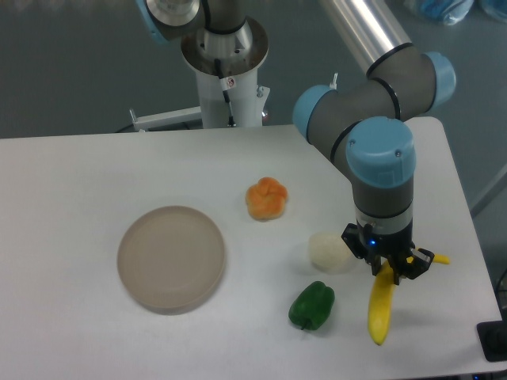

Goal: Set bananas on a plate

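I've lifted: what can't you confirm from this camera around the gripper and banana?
- Gripper fingertips: hidden under the wrist, so the exact grip on the banana is unconfirmed.
- Banana's upper end: covered by the gripper; only a yellow tip shows beside it.
- White object: too blurred to identify.
- Plate: fully visible, bare.

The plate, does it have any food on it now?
No, the beige plate is bare, and the banana is held in the gripper above the table, far to its right.
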